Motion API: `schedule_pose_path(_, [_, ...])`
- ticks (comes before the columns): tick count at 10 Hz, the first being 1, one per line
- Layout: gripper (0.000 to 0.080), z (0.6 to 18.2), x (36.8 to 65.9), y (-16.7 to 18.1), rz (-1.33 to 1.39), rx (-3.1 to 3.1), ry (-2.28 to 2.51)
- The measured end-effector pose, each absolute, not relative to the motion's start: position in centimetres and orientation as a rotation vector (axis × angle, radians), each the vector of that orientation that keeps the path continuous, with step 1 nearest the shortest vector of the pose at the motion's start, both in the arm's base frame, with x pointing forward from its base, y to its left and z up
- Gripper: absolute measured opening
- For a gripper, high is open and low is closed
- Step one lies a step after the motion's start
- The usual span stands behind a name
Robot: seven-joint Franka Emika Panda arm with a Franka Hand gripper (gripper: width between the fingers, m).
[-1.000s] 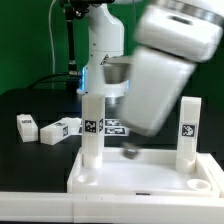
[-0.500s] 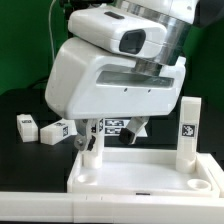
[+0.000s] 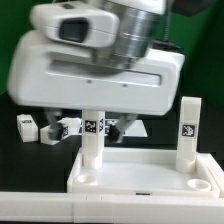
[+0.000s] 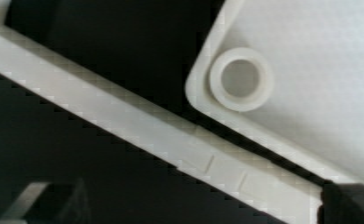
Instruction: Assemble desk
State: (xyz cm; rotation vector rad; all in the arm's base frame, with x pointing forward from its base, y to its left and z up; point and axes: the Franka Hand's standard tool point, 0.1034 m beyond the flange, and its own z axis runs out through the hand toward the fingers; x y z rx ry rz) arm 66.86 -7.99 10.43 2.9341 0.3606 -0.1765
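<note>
White tabletop carries one upright leg and a second leg. You see the gripper spread wide near a corner socket, pinching nothing.

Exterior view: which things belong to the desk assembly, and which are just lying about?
Job: tabletop; upright leg; second upright leg; loose leg; second loose leg.
Lying about: marker board; long white bar.
</note>
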Motion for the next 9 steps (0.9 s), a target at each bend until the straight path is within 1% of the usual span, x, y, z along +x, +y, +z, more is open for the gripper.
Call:
schedule_pose_path(1, [0.0649,10.2,66.5,-8.6,-0.176,2.943,0.258])
schedule_pose_path(2, [0.0649,10.2,66.5,-8.3,-0.171,2.944,0.217])
schedule_pose_path(5, [0.0649,10.2,66.3,-8.7,-0.181,2.954,0.211])
schedule_pose_path(6, [0.0649,10.5,65.4,-10.4,-0.21,3.02,0.072])
schedule_pose_path(7, [0.0649,10.3,64.2,-13.1,-0.214,3.055,-0.052])
schedule_pose_path(8, [0.0649,9.6,62.9,-14.8,-0.229,3.086,-0.135])
schedule_pose_path(9, [0.0649,9.0,62.2,-15.8,-0.218,3.081,-0.15])
